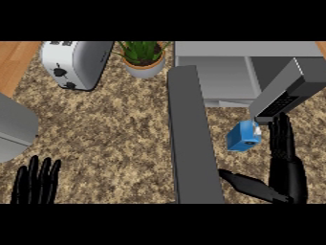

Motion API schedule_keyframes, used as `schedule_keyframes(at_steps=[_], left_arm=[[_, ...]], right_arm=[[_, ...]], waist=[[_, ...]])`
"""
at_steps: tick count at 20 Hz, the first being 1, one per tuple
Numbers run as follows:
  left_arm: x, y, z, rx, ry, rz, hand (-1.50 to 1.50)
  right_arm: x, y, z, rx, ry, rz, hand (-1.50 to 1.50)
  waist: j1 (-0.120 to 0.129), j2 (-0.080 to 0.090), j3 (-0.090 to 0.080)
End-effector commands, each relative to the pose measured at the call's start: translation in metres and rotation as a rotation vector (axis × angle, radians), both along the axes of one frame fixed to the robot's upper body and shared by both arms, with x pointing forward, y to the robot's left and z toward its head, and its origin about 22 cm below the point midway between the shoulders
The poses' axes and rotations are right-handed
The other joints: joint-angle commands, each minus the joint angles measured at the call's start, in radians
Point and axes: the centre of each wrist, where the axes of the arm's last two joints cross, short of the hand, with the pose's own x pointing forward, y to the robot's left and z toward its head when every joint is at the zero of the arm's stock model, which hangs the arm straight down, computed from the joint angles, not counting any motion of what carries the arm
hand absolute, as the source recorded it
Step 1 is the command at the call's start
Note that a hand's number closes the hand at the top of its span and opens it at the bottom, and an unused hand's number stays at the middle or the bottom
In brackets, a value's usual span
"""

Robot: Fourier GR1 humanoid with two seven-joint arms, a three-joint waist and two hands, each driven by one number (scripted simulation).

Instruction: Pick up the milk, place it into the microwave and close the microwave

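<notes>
The milk (242,137) is a small blue carton with a white top, tilted, lying on the speckled counter just in front of the microwave (225,76). The microwave's cavity stands open, and its dark grey door (190,143) swings out toward me, left of the carton. My right hand (287,162) is just right of the milk with straight fingers pointing at the microwave and the thumb spread low to the left. The fingertips lie beside the carton's top; I cannot tell whether they touch. My left hand (37,184) rests open at the lower left, fingers up.
A white toaster (73,62) stands at the back left, with a potted plant (143,58) beside it. A large grey object (3,125) sits at the left edge. The microwave's control panel side (292,91) juts out above my right hand.
</notes>
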Motion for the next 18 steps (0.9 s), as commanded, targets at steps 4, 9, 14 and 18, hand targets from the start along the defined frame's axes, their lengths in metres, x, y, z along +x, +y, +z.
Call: schedule_keyframes(at_steps=[4, 9, 14, 18], left_arm=[[-0.006, 0.005, 0.005, 0.008, 0.015, -0.005, -1.5], [-0.022, -0.022, 0.002, -0.002, 0.006, 0.007, -1.5], [-0.018, -0.011, -0.002, 0.002, 0.009, 0.008, -1.5], [-0.04, 0.0, -0.008, 0.018, 0.006, 0.007, -1.5]], right_arm=[[0.012, -0.004, -0.058, -0.017, 0.038, -0.107, -1.5], [0.011, -0.034, -0.076, -0.032, 0.049, -0.123, -1.5], [0.01, -0.068, -0.107, -0.028, 0.066, -0.138, -1.5], [0.008, -0.045, -0.132, -0.036, 0.038, -0.122, -1.5]], waist=[[0.003, 0.002, 0.001], [0.001, 0.0, 0.0], [0.001, 0.001, 0.001], [0.004, 0.0, 0.0]])
